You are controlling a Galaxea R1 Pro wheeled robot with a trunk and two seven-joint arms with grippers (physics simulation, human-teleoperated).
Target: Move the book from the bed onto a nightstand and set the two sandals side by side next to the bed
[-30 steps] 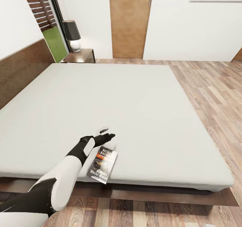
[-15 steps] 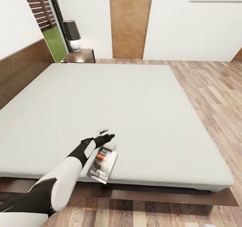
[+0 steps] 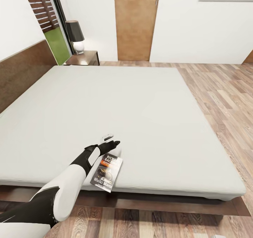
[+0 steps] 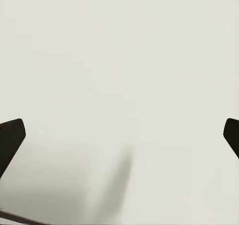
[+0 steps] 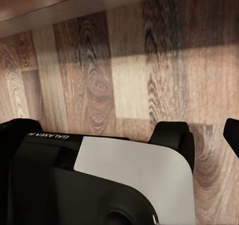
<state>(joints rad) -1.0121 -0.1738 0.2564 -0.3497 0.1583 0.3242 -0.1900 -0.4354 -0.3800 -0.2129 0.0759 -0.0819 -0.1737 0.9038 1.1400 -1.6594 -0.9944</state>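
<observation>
Left gripper (image 3: 111, 141): hovering wide open, holding nothing, over the bed (image 3: 147, 100), just beyond the book (image 3: 106, 172). Book: lying at the bed's near edge, overhanging. Risk: a nudge is likely sending it to the floor (image 3: 225, 90).

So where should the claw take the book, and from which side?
Probably at the book's near end, which juts past the bed's front edge. It lies flat and thin on the mattress, so there a finger could slide under it, coming in from the floor side. The left claw sits open just beyond its far end.
</observation>
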